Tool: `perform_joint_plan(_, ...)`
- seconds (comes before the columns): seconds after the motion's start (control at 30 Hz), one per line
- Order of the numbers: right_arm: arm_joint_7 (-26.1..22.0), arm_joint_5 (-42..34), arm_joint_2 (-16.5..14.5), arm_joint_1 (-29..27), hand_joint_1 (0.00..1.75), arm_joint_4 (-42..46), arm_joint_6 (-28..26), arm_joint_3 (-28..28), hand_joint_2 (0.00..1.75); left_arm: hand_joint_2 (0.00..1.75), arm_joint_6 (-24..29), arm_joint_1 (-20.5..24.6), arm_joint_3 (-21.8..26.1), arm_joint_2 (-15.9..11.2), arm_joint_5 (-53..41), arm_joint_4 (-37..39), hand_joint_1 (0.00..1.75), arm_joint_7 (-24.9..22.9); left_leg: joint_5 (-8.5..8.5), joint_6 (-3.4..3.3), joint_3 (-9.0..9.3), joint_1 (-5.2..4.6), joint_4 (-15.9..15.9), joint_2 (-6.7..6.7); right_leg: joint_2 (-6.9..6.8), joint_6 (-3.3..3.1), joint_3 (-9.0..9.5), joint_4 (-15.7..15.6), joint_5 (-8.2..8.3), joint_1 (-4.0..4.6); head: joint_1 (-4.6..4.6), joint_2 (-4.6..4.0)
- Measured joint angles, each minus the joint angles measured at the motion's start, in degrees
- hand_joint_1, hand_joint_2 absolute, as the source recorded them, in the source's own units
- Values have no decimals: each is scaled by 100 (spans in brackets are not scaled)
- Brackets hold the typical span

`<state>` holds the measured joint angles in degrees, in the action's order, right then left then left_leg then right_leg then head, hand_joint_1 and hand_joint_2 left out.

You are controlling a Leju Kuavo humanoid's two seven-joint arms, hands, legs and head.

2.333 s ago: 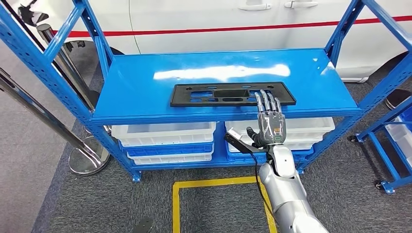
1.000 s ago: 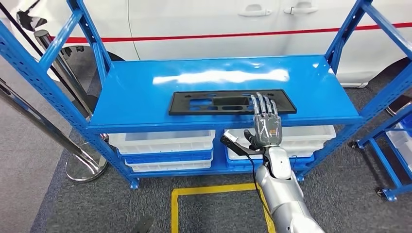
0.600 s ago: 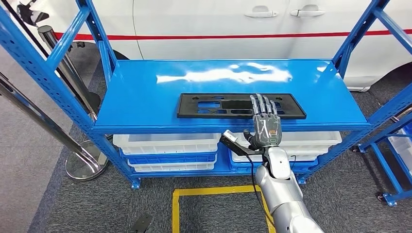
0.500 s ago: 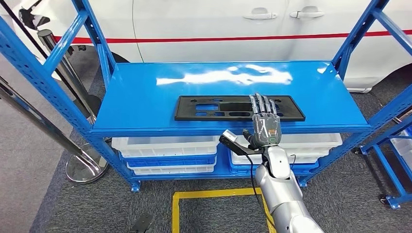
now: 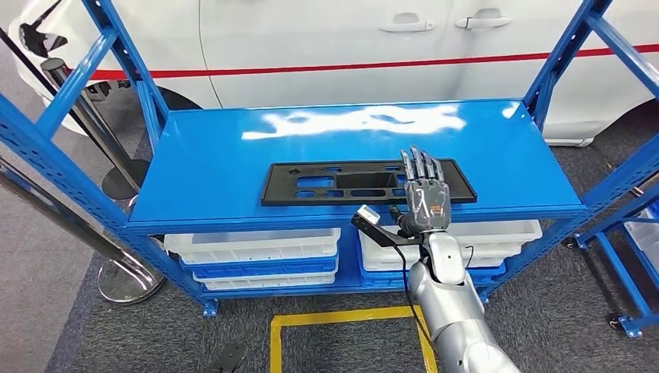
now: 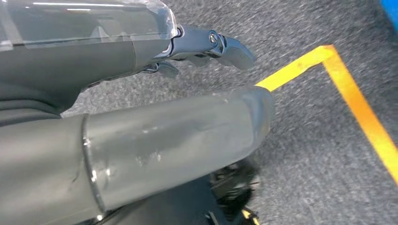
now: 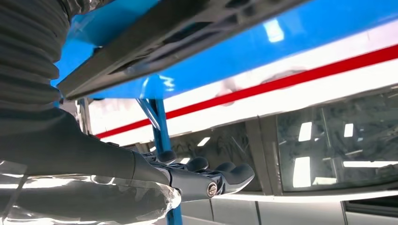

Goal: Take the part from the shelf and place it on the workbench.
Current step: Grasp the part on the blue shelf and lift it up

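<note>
Behind the blue shelf (image 5: 233, 167) stands a white car (image 5: 326, 35) with a red stripe. Over the shelf's front edge the right hand (image 5: 424, 194) is raised, fingers straight and spread, holding nothing, its fingertips over the right part of the black part (image 5: 311, 185). That flat part lies on the shelf top. White bins (image 5: 256, 249) sit below. The left hand (image 6: 206, 44) hangs above grey floor with yellow tape (image 6: 356, 112); its grip I cannot tell.
</note>
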<state>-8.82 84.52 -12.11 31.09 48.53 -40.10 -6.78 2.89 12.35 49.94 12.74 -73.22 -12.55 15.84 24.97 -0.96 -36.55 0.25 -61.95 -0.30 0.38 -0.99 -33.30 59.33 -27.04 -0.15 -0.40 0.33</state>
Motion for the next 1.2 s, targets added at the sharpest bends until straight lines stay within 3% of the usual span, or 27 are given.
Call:
perform_joint_plan(0.03, 2, -3, -1, 2, 0, 1, 0, 1, 175, 0, -2, 2, -2, -1, -1, 0, 0, 3, -35, -31, 92, -21, 201, 0, -2, 29, 17, -7, -18, 1, 2, 0)
perform_joint_plan(0.13, 9, -15, -1, -2, 0, 6, -2, 5, 175, 0, -2, -5, -7, 1, 5, 0, 0, 13, -8, -104, 191, -34, 356, -3, -7, 119, 39, 14, -6, -7, 2, 0)
perform_joint_plan(0.2, 14, -20, -1, 5, 0, 14, -2, 11, 175, 0, 13, 3, -7, 1, 34, 0, 0, 18, -19, -160, 275, -8, 418, -2, -8, 167, -45, 230, -125, -18, 3, 0)
perform_joint_plan(0.3, 20, -36, 1, -14, 0, 19, -1, 14, 175, 0, 66, 26, -3, 2, 93, 0, 0, 15, 16, -209, 327, 0, 435, 1, -8, 248, -583, 1161, -531, -47, 3, 0)
perform_joint_plan(0.33, 21, -44, 1, -32, 0, 19, -1, 14, 175, 0, 80, 26, -2, 2, 104, 0, 0, 14, 34, -212, 337, 0, 430, 0, -10, 268, -763, 1410, -590, -61, 3, 0)
perform_joint_plan(0.37, 22, -53, 1, -47, 0, 19, -1, 14, 175, 0, 88, 21, -1, 2, 111, 0, 0, 15, 56, -208, 354, 2, 423, -2, -13, 285, -866, 1490, -547, -75, 3, 0)
perform_joint_plan(0.4, 17, -68, 1, -53, 0, 19, -1, 14, 175, 0, 93, 17, 0, 3, 115, 0, 0, 20, 84, -197, 379, 7, 410, -5, -16, 296, -855, 1347, -380, -89, 3, 0)
perform_joint_plan(0.47, -2, -103, 1, -45, 0, 26, -1, 14, 175, 0, 101, 15, 1, 8, 123, 0, 0, 47, 158, -157, 442, 19, 380, -9, -25, 301, -602, 643, 105, -109, 3, 0)
perform_joint_plan(0.5, -14, -118, 2, -34, 0, 29, -1, 14, 175, 0, 106, 22, 1, 10, 132, 0, 0, 70, 191, -131, 459, 20, 363, -9, -30, 285, -487, 303, 233, -97, 4, 0)
perform_joint_plan(0.57, -46, -131, 4, -23, 0, 37, 0, 14, 175, 0, 119, 37, 3, 9, 162, 0, 0, 116, 225, -62, 455, 12, 343, -9, -31, 200, -406, 33, 286, -63, 4, 0)
perform_joint_plan(0.67, -99, -150, 9, -7, 0, 55, -1, 14, 175, 0, 134, 60, 6, 8, 214, 0, 0, 170, 272, 31, 455, 8, 279, -6, -19, 63, -355, -10, 315, -65, 2, 0)
perform_joint_plan(0.73, -126, -164, 9, 33, 77, 62, -1, 14, 175, 0, 144, 95, 9, 7, 237, 0, 0, 207, 466, 74, 295, 26, -82, -1, -23, 9, -295, -38, 311, -76, 0, 0)
perform_joint_plan(0.8, -148, -174, 9, 66, 164, 57, 0, 14, 175, 0, 160, 123, 15, 7, 263, 0, 0, 236, 780, 104, -79, 34, -802, 0, -30, -26, -276, -39, 290, -59, -2, 0)
perform_joint_plan(0.87, -169, -181, 9, 73, 175, 42, 1, 14, 175, 0, 178, 128, 20, 7, 294, 0, 0, 255, 893, 109, -380, 35, -1250, 0, -30, -47, -269, -32, 275, -38, -2, 0)
perform_joint_plan(0.9, -178, -185, 9, 78, 175, 36, 1, 14, 175, 0, 188, 131, 22, 5, 309, 0, 0, 264, 784, 97, -390, 35, -1174, 0, -26, -52, -261, -27, 269, -29, -2, 0)
perform_joint_plan(1.0, -192, -198, 8, 133, 175, 34, 1, 14, 175, 0, 212, 174, 38, -8, 380, 0, 0, 309, 175, 13, -3, 12, -127, 2, -17, -42, -227, -17, 249, -4, -1, 0)
perform_joint_plan(1.07, -193, -205, 9, 183, 175, 32, 1, 14, 175, 0, 215, 215, 67, -15, 448, 0, 0, 359, 57, -33, 154, -21, 288, 0, -17, 3, -239, -13, 246, 3, -1, 0)
perform_joint_plan(1.2, -196, -258, 18, 234, 175, 33, -1, 14, 175, 0, 255, 247, 144, -10, 593, 0, 0, 468, -54, -128, 216, -1, 410, 4, -18, 133, -284, 75, 170, 2, 2, 0)
